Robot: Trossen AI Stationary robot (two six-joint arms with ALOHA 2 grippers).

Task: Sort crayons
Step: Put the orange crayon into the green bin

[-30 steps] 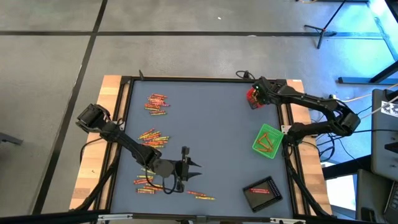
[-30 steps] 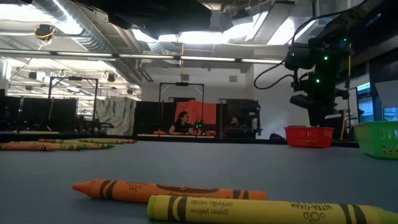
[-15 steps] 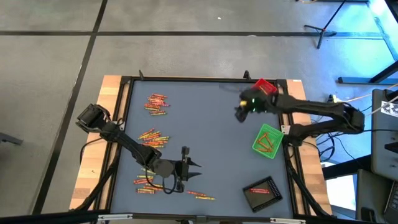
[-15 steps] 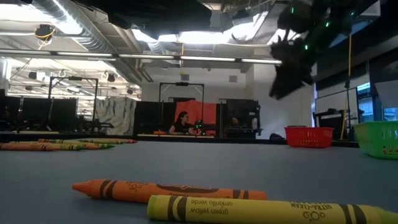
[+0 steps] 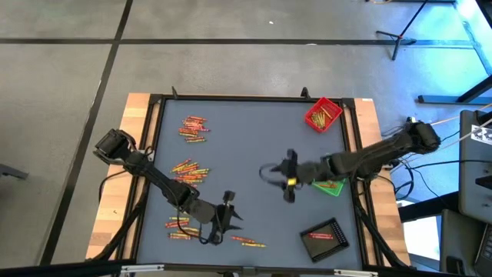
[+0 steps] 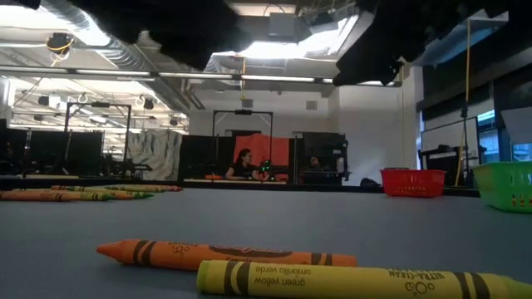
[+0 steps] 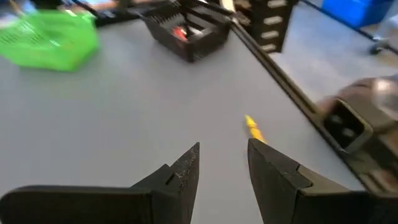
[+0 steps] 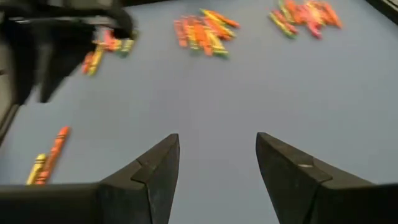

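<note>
Crayons lie in loose heaps on the grey table: a far-left heap [image 5: 194, 127], a middle-left heap [image 5: 188, 168], a near-left heap [image 5: 178, 225] and a few near the front edge [image 5: 247, 241]. My left gripper [image 5: 231, 206] stands open well above the table between these last two; a yellow crayon [image 7: 254, 129] lies a little beyond its fingers [image 7: 180, 174]. My right gripper [image 5: 275, 175] hangs open over the table's middle, pointing toward the left heaps [image 8: 205, 31], with nothing between its fingers [image 8: 155, 168]. In the low view an orange crayon [image 6: 224, 253] and a yellow-green one [image 6: 357, 281] lie close up.
A red tray [image 5: 323, 114] holding crayons sits at the far right corner. A green tray [image 5: 332, 187] sits at the right edge, partly under my right arm. A black tray [image 5: 324, 238] sits near right. A raised frame borders the table [image 5: 231, 98].
My right gripper has swung fast from above the red tray at the far right corner toward the table's middle and near side, turning until it points at the left heaps. The red tray now lies uncovered. My left gripper has tipped a little on the spot.
</note>
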